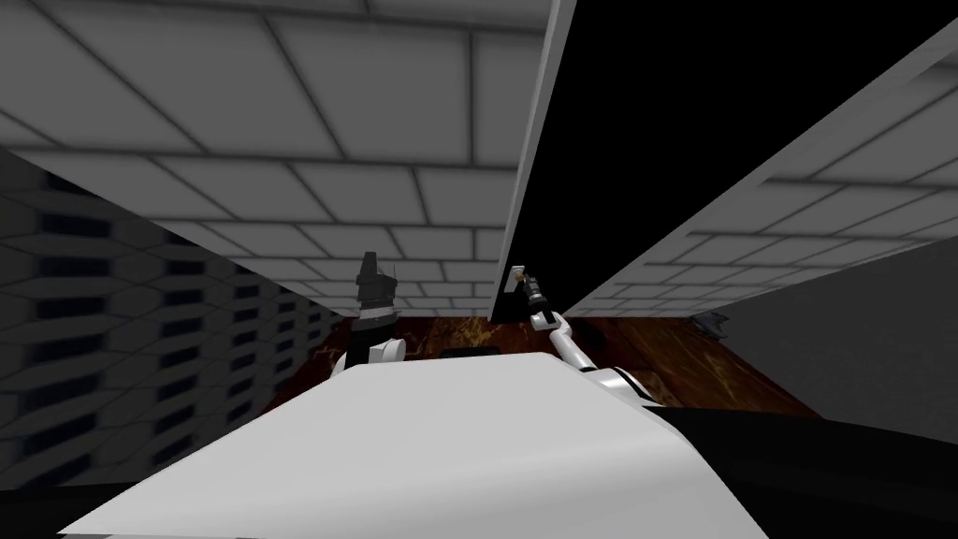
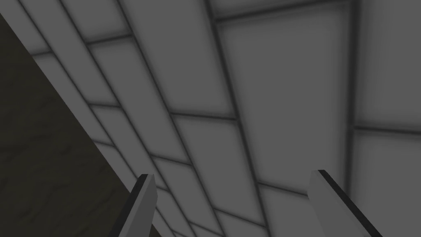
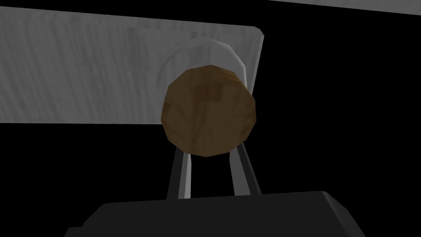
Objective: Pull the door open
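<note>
Nearest, at eleven o'clock from my chest, the left gripper [image 1: 374, 267] hangs raised and idle, its fingers [image 2: 144, 193] spread wide on nothing. A little further out, at twelve o'clock, the right gripper [image 1: 525, 283] is clamped narrow on the round brown knob [image 3: 208, 110], one finger against each side. The knob sits on a grey plate [image 3: 102, 70] at the free edge of the door [image 1: 533, 140]. The door runs edge-on toward twelve, with a black area [image 1: 674, 112] at one o'clock beyond. I judge the grasp made and the pull in hand, the door seemingly ajar. Next, the hand must draw back toward six along the door's arc, grip firm.
</note>
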